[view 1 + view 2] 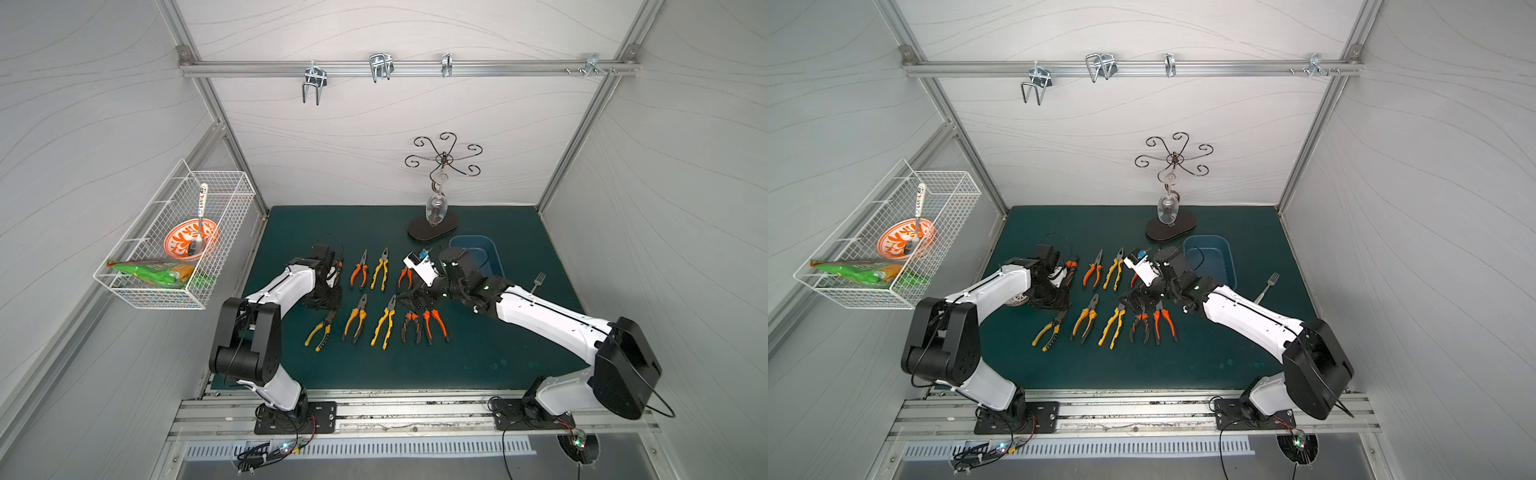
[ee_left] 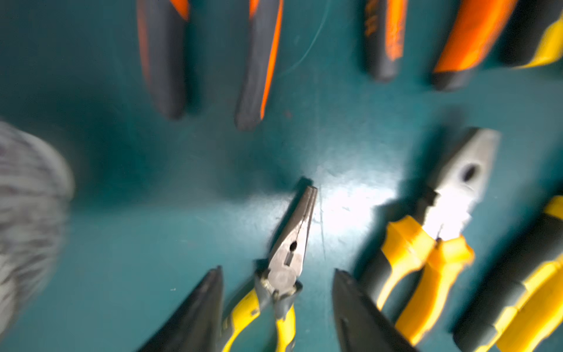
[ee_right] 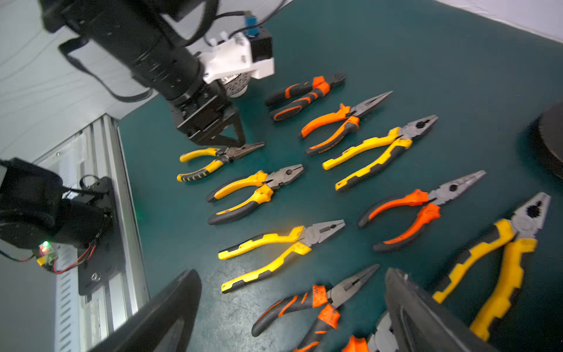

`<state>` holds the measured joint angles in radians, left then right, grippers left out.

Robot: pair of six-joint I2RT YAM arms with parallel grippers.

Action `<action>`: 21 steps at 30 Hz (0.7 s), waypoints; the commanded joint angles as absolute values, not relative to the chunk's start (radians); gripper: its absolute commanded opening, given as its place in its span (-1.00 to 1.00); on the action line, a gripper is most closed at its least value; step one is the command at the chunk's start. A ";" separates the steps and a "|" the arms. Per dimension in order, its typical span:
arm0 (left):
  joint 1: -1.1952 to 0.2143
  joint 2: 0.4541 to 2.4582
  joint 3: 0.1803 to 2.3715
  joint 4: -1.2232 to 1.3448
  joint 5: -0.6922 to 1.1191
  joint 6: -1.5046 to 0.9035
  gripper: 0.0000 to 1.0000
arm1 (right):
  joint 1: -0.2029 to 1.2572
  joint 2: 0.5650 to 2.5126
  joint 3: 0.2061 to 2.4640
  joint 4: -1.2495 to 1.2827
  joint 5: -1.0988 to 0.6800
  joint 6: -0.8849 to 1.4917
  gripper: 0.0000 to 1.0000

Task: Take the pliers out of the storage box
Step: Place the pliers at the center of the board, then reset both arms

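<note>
You have the pliers (image 3: 283, 247) lying in two rows on the green worktop (image 1: 498, 353), outside the blue storage box (image 1: 1214, 257) to the right of them. Your left gripper (image 2: 277, 271) holds its fingers apart astride a yellow long-nosed pair (image 2: 289, 256). Your right gripper (image 3: 292, 272) has its fingers spread wide.

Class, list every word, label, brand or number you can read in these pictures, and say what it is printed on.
No text is clear enough to quote.
Green packet: print too small to read.
Spoon: coloured marks on the white handle, too small to read.
Orange-black pliers: handle lettering too blurred to read.
</note>
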<state>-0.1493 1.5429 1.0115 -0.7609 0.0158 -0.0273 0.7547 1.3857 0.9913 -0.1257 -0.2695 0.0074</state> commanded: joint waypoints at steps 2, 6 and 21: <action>-0.149 1.409 1.023 -0.693 0.045 -0.037 0.62 | 0.690 1.294 0.969 -0.150 -0.210 0.022 0.98; -0.150 1.244 0.971 -0.502 0.044 -0.081 1.00 | 0.575 1.235 0.932 -0.112 -0.108 0.055 0.98; -0.135 1.071 0.568 0.275 -0.187 0.029 0.98 | 0.234 1.123 0.544 0.340 0.249 -0.068 0.98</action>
<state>-0.1463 1.0473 0.6128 0.0631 -0.1280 -0.0189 0.2615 1.1187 0.5861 0.1822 0.1314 -0.0185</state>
